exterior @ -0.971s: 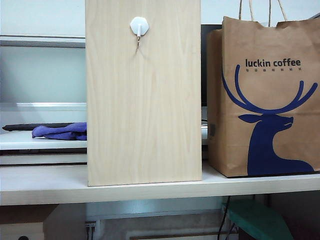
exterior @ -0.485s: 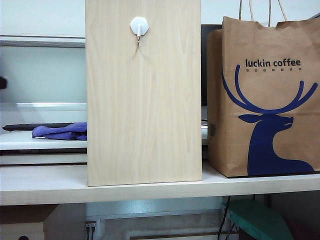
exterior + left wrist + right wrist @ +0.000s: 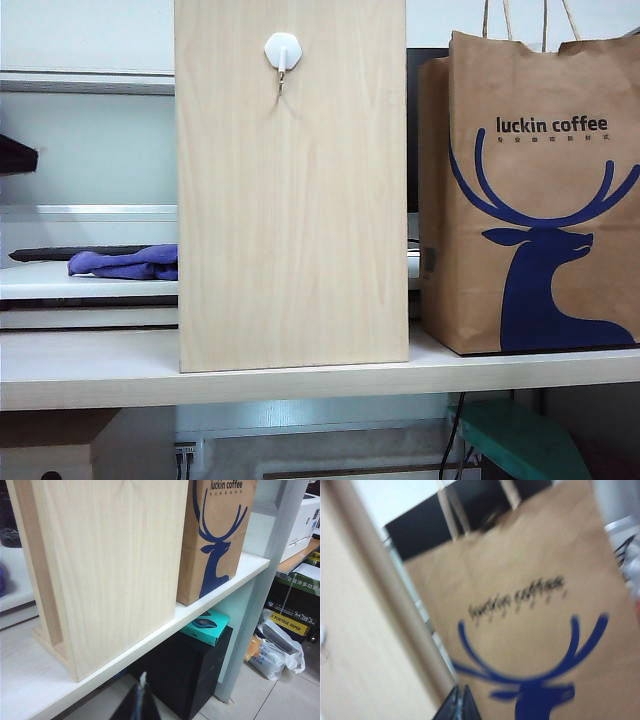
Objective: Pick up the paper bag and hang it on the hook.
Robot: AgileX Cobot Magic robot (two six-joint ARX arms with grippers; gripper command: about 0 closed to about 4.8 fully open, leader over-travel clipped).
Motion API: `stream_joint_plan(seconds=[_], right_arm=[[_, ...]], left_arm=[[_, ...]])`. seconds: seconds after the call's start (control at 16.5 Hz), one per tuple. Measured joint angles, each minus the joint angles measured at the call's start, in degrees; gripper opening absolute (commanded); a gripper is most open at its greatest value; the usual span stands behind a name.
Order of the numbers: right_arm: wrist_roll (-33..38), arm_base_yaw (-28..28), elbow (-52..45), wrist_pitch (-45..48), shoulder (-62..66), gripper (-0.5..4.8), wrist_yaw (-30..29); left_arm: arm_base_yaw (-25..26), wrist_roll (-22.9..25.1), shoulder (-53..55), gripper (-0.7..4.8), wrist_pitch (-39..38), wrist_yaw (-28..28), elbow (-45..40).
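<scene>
- Low in the left wrist view, the left tool (image 3: 140,700) shows only as dark fingertips pressed together with nothing between them, pointing toward the edge of the pale surface (image 3: 30,680) and the foot of the wooden board (image 3: 110,565).
- At the left border of the exterior view a dark part (image 3: 15,155) pokes in; it belongs to the left arm.
- Low in the blurred right wrist view, the right tool (image 3: 460,705) also has its dark tips drawn together on nothing, facing the printed front of the paper bag (image 3: 535,630).
- The paper bag (image 3: 530,200) stands upright on the surface at the right of the exterior view, just beside the board, handles rising out of frame.
- What the bag holds cannot be seen.
- The hook (image 3: 282,52) sits high on the upright board (image 3: 290,220), with nothing hanging from it.
- The board stands between the bag and a purple cloth (image 3: 125,263), which lies on a ledge behind it.
- Under the surface, the left wrist view shows a teal box (image 3: 205,626) lying on a black cabinet (image 3: 185,670).
- Farther off on the floor lies a clear plastic bag (image 3: 277,647).
</scene>
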Motion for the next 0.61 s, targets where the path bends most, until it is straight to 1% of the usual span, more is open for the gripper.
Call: stream_joint_plan(seconds=[0.12, 0.18, 0.24, 0.3, 0.36, 0.42, 0.49, 0.55, 0.61], right_arm=[[-1.7, 0.0, 2.4, 3.0, 4.9, -0.05, 0.0], [-2.3, 0.0, 4.9, 4.2, 8.8, 0.07, -0.3], [-4.4, 0.0, 10.2, 7.3, 17.6, 0.81, -2.9], [-6.9, 0.0, 13.9, 10.0, 23.7, 1.44, -5.5], [-8.4, 0.0, 16.0, 12.0, 27.3, 2.0, -6.8], [-10.4, 0.1, 20.5, 14.9, 34.5, 2.04, -8.7], [-10.8, 0.2, 24.1, 16.4, 39.5, 2.04, -9.1], [-11.4, 0.9, 30.2, 17.4, 46.9, 2.05, -8.9], [-12.0, 1.5, 34.0, 17.6, 50.7, 2.1, -8.9]], left_arm=[[0.0, 0.0, 0.0, -0.06, 0.0, 0.0, 0.0], [0.0, 0.0, 0.0, -0.06, 0.0, 0.0, 0.0], [0.0, 0.0, 0.0, -0.06, 0.0, 0.0, 0.0], [0.0, 0.0, 0.0, -0.06, 0.0, 0.0, 0.0], [0.0, 0.0, 0.0, -0.05, 0.0, 0.0, 0.0], [0.0, 0.0, 0.0, -0.06, 0.0, 0.0, 0.0], [0.0, 0.0, 0.0, -0.06, 0.0, 0.0, 0.0], [0.0, 0.0, 0.0, -0.06, 0.0, 0.0, 0.0], [0.0, 0.0, 0.0, -0.06, 0.0, 0.0, 0.0]])
